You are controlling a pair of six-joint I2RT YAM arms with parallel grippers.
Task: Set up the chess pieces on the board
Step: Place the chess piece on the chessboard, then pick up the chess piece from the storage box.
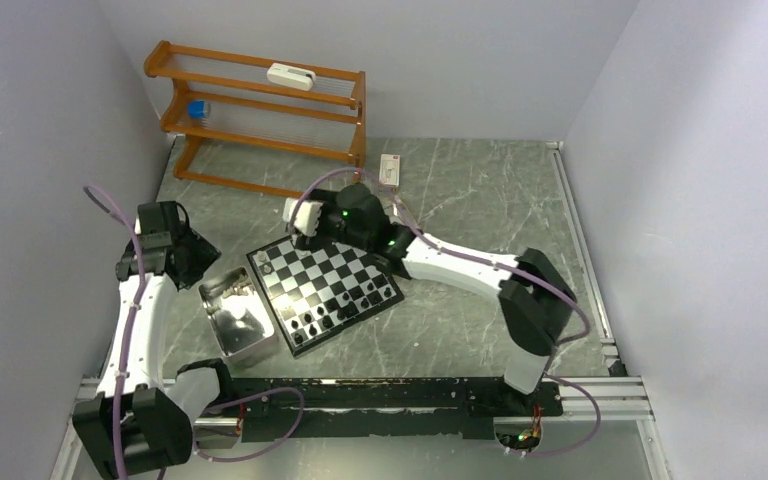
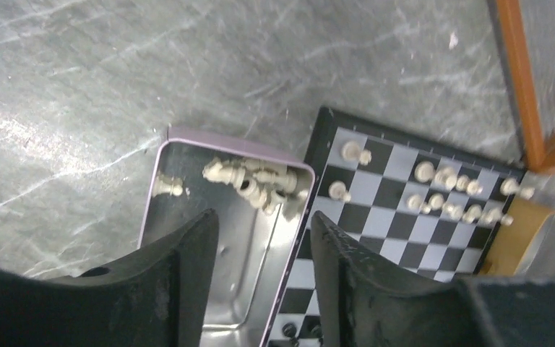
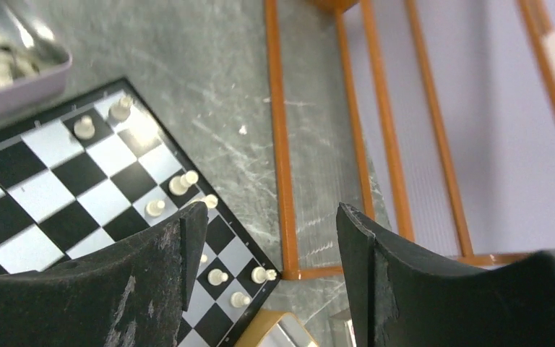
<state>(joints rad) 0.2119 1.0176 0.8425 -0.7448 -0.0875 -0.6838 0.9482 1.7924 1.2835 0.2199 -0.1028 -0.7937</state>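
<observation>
your left gripper (image 2: 264, 267) hangs over the metal tin (image 2: 225, 147), fingers apart with nothing between them, lined up above the heap of cream pieces (image 2: 251, 181) bunched at the tin's far end. a lone piece (image 2: 167, 186) stands by the other wall. that pose reads as a reach for the next pick, and the heap looks tangled, so you'll likely want to take one from its edge. the tin lies right against the board (image 1: 325, 288), which keeps each carry short. your right gripper (image 3: 271, 253) is spread and empty too, moving over the board corner nearest the wooden rack (image 3: 282, 144), probably there to tend the cream side. many cream figures already stand in the two rows at that end, with gaps toward the tin, while the black pieces (image 1: 345, 312) line the near edge, so the cream rows look like the job left to do
</observation>
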